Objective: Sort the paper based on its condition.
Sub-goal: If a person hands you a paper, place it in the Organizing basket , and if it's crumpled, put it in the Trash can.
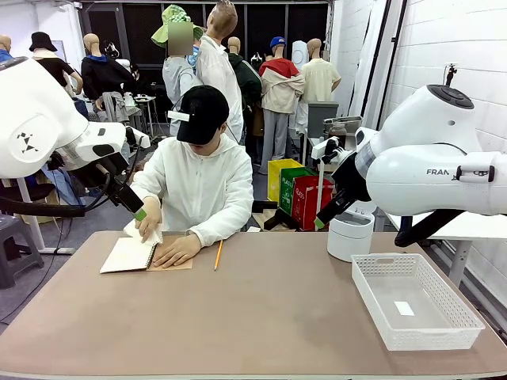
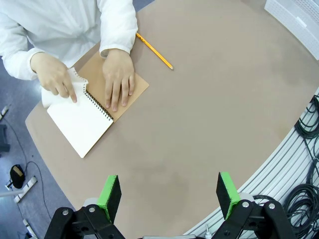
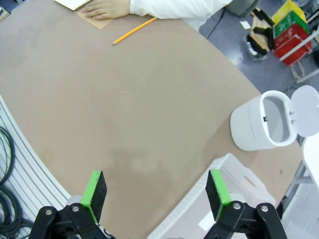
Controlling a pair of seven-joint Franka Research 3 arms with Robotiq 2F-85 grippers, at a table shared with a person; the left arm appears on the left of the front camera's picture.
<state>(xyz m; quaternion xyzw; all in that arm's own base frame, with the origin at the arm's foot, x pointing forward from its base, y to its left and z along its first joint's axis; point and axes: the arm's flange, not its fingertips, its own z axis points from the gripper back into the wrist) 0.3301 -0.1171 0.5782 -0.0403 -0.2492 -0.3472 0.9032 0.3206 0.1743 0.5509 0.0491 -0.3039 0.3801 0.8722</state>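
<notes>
A brown table (image 1: 261,317) runs between the robot and a person (image 1: 202,186) in white, seated at its far side. The left gripper (image 2: 168,195) hangs above bare tabletop, jaws wide apart with nothing between them.

In its wrist view the paper (image 2: 52,99), a white sheet with a ragged punched edge, lies well apart from it at 10 o'clock. The sheet is near the table's edge, under one hand (image 2: 55,77) of the person, and touches the open notebook (image 2: 82,124). The other hand (image 2: 118,77) lies flat on the notebook's brown cover at 11 o'clock. A pencil (image 2: 154,51) lies beyond at 12 o'clock, apart from the notebook.

The right gripper (image 3: 157,194) also stands wide apart and empty, above the table's near side. At 4 o'clock, just beside one finger, is the rim of a white basket (image 3: 237,172). A white bin (image 3: 264,124) with its lid up stands at 2 o'clock. In that view the pencil is far off at 12 o'clock and the notebook at 11 o'clock.
</notes>
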